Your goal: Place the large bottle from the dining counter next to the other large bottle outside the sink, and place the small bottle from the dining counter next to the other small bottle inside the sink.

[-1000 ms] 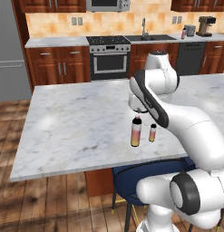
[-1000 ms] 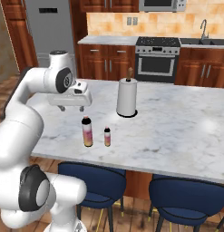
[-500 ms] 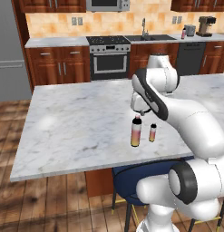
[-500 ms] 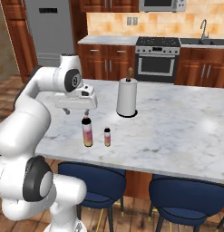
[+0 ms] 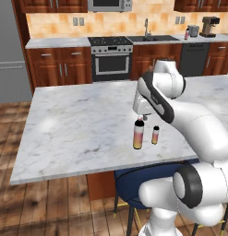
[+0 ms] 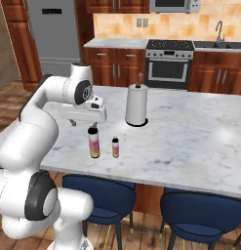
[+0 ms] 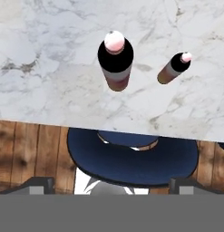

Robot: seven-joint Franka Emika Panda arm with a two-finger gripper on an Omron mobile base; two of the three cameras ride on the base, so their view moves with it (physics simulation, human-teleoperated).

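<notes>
The large bottle (image 5: 139, 135) is standing upright near the front edge of the marble surface (image 5: 78, 124), at the centre of the left base view, and the small bottle (image 5: 155, 135) is standing just beside it, to its right in that frame, the two apart and not touching. In the right base view the same pair is sitting left of centre, large bottle (image 6: 94, 142) on the left and small bottle (image 6: 115, 147) on the right, with a paper towel roll (image 6: 136, 105) standing farther back on the surface, above and to the right of them. The claw (image 5: 141, 113) is hanging in the air off to the robot's side of the large bottle, at the end of the white arm; how far open it is, or whether it has hold of anything, I cannot tell (its fingers are too small and hidden by the hand). In the hand view the large bottle (image 7: 115, 61) is showing cap-up at upper centre and the small bottle (image 7: 174, 68) at upper right, both on marble, while a blue stool (image 7: 131, 158) is showing below the surface's edge, over the wooden floor (image 7: 27, 152).
</notes>
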